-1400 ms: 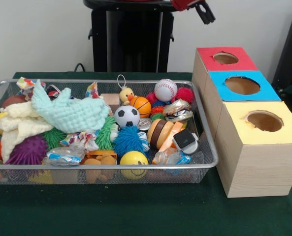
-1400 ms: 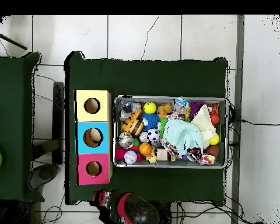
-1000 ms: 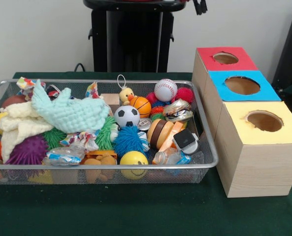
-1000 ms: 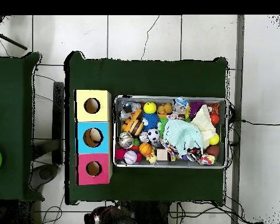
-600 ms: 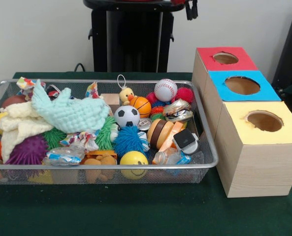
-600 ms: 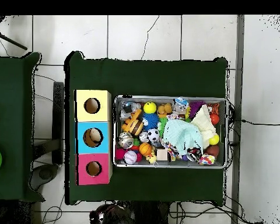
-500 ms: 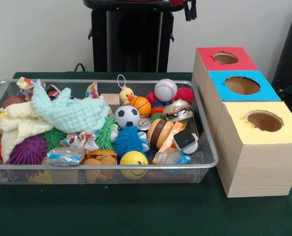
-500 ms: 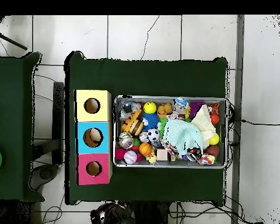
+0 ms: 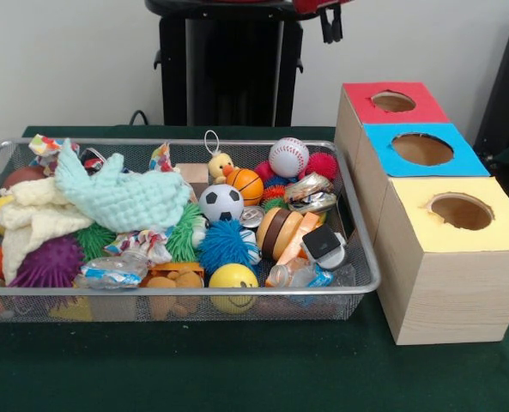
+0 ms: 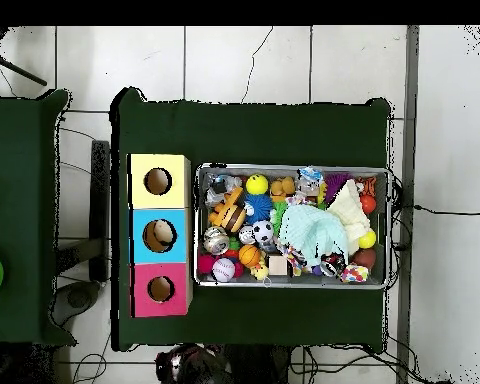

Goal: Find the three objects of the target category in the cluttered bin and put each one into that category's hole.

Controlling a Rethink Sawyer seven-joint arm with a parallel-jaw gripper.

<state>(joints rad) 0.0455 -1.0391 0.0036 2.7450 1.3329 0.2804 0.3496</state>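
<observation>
Two crumpled plastic bottles with blue-and-white labels lying in the wire mesh basket: one at the front view's 5 o'clock corner just beside the yellow smiley ball, the other toward 7 o'clock beside the purple spiky ball. Unmoved since the earlier frames, like the soccer ball, baseball and mint knitted cloth. Red, blue and yellow boxes at 3 o'clock on the green worktop. Drawn up at 12 o'clock, the jaws shifted slightly left of a moment ago; clenched, holding nothing.
</observation>
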